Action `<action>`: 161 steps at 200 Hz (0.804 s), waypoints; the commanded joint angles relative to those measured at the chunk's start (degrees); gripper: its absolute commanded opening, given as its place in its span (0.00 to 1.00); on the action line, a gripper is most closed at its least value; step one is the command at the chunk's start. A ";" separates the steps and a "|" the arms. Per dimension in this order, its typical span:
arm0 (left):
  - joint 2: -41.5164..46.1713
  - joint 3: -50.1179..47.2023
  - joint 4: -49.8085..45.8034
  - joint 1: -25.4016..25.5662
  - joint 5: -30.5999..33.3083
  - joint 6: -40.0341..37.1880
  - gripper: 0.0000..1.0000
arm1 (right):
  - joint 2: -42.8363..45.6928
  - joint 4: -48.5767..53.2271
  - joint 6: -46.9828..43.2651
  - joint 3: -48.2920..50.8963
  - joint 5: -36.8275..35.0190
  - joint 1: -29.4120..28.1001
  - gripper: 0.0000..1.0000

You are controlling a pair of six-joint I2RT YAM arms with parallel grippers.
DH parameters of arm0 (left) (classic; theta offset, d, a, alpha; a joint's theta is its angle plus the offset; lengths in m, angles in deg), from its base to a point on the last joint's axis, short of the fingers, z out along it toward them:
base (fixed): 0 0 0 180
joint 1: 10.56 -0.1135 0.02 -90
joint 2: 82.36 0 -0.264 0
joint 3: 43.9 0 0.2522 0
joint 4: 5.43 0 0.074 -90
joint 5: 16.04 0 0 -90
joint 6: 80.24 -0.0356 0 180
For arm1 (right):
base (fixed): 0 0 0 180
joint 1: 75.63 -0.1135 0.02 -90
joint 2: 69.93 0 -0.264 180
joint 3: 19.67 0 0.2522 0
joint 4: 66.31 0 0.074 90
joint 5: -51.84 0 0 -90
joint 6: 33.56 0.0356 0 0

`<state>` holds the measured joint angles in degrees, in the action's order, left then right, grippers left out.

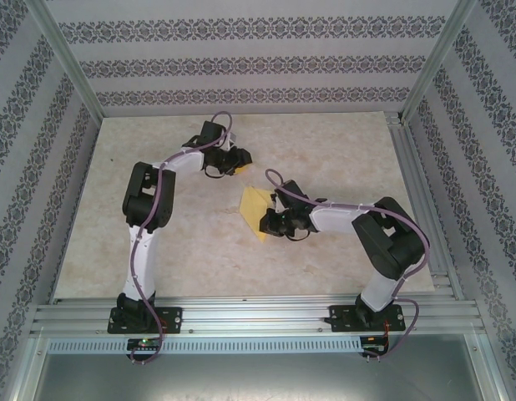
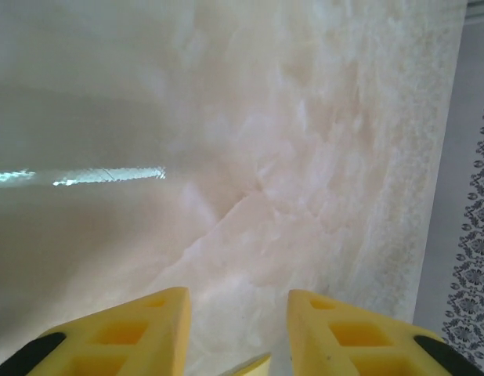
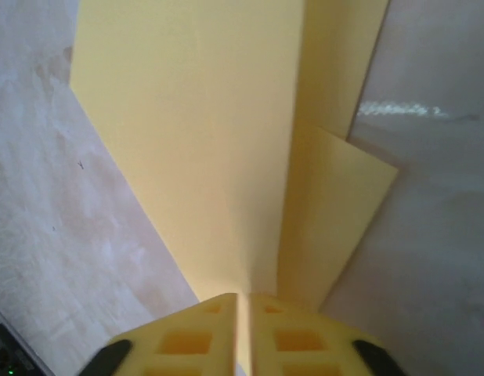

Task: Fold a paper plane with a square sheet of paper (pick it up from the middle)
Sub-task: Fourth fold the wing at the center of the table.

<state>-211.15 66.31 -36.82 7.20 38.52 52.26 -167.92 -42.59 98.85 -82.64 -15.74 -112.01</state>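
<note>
Right wrist view: right gripper seems to pinch the folded yellow paper between almost-closed fingers. Over the table, the left gripper hangs with fingers spread apart.

A pale marbled table is seen, walled by patterned panels on three sides. Near its middle a partly folded yellow sheet of paper is laid, one crease lifted.
</note>
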 commanded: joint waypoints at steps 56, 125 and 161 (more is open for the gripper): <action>31.05 -30.68 5.29 -1.02 14.12 4.66 0.46 | -2.69 32.67 -10.56 -18.59 -33.28 -10.88 0.45; 41.10 -46.41 8.73 -1.01 14.76 8.33 0.46 | -9.85 28.68 -9.37 -22.86 -29.29 -12.01 0.41; 41.81 -48.75 9.05 -0.97 13.70 8.35 0.46 | -11.76 28.01 -8.80 -23.80 -28.65 -12.35 0.35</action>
<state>-171.13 18.83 -30.76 6.70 52.88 59.78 -178.20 -13.41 89.47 -104.37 -45.07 -124.14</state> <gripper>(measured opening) 0.458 0.365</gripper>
